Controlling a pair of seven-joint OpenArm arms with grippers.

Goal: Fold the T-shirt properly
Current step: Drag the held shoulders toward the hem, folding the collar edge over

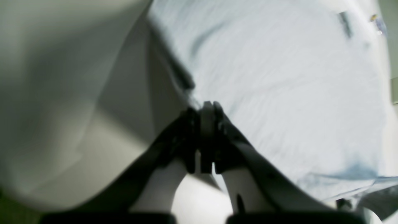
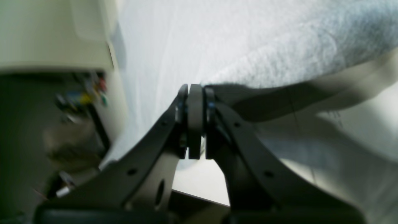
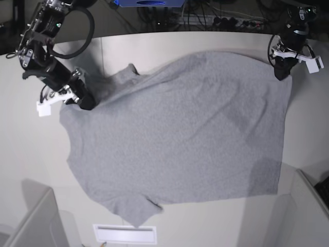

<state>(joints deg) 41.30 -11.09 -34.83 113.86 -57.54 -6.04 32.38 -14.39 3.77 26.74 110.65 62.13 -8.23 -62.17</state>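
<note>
The heather-grey T-shirt (image 3: pixel 180 134) is held up by its far side, only its near part on the table, with its plain side up; no lettering shows. One sleeve points to the near edge (image 3: pixel 136 211) and the other lies at the far left (image 3: pixel 123 74). My left gripper (image 3: pixel 281 73) is shut on the shirt's far right corner. In the left wrist view the closed gripper (image 1: pixel 206 107) pinches the cloth's edge (image 1: pixel 279 93). My right gripper (image 3: pixel 86 102) is shut on the shirt's left corner. In the right wrist view the closed gripper (image 2: pixel 195 90) holds the fabric (image 2: pixel 248 40).
The shirt's near part rests on a beige table (image 3: pixel 41 154). Cables and a power strip (image 3: pixel 226 20) lie behind the far edge. A white slotted plate (image 3: pixel 125 234) sits at the near edge. Raised box corners stand at the near left (image 3: pixel 31 221) and near right (image 3: pixel 308 211).
</note>
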